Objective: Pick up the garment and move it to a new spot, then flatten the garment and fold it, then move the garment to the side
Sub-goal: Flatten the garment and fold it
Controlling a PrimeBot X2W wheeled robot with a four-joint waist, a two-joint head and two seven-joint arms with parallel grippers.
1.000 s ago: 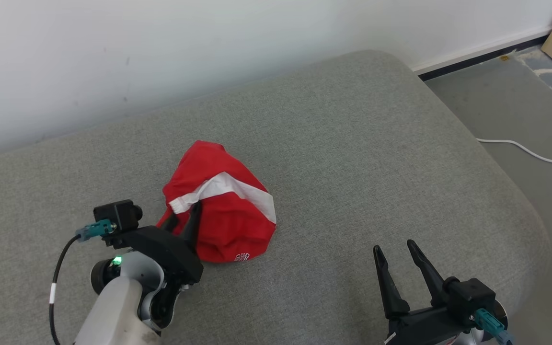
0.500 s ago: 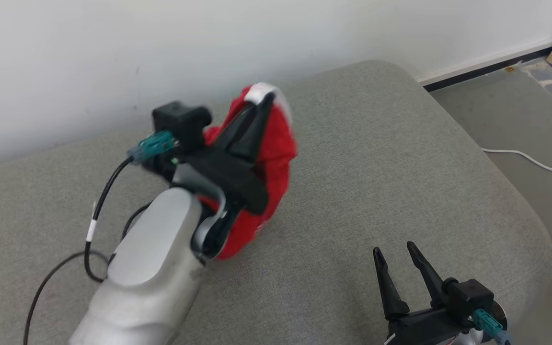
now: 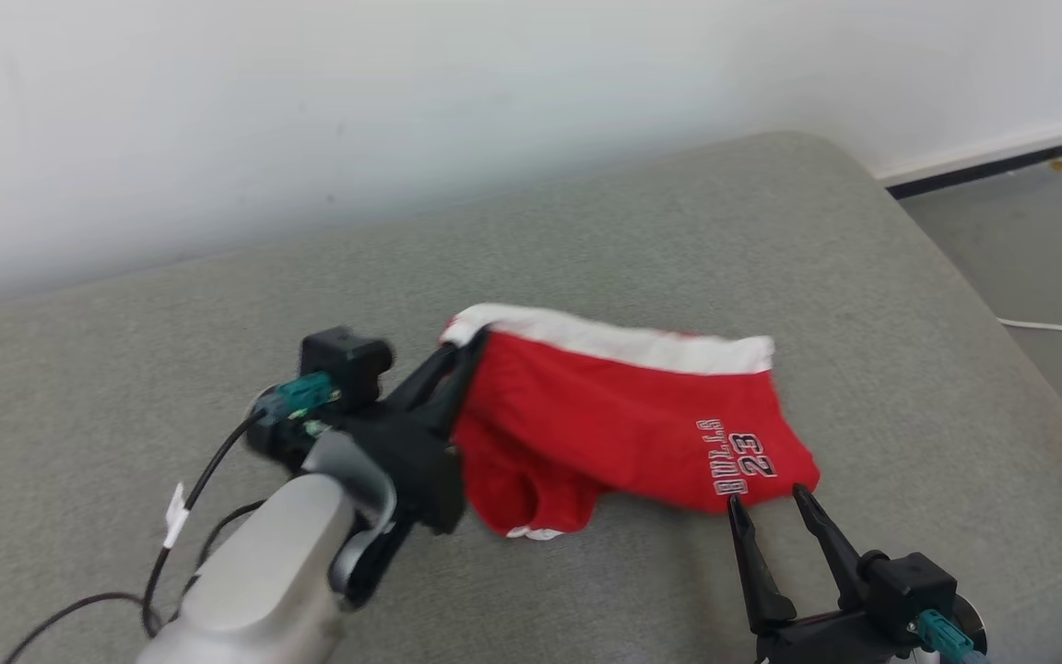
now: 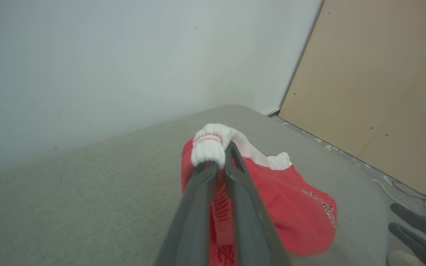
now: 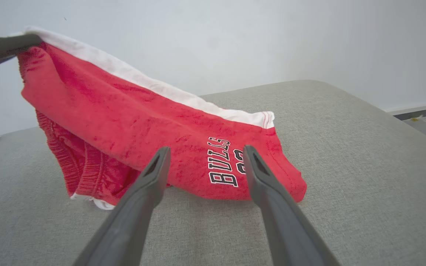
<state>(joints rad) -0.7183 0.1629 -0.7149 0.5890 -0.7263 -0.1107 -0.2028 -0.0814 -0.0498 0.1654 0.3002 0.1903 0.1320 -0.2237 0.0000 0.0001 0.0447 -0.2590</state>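
The left gripper (image 3: 471, 337) is pinched tight on a white-trimmed corner of the red fleece basketball shorts with a white band and "BULLS 23" lettering (image 3: 623, 424). That corner is lifted clear, while the rest of the cloth slopes down from it and its lettered end lies on the grey fabric-covered cushion (image 3: 678, 231). The garment sits near the middle of the cushion, half spread and bunched under the held corner. The right gripper (image 3: 761, 493) stands wide open and empty, its tips just beside the lettered hem without touching it. By my reading, the pick-up is done and the carry to a new spot is under way or nearly over. Flattening, folding and moving the garment aside all remain, likely starting with a 2nd grip at that free hem.
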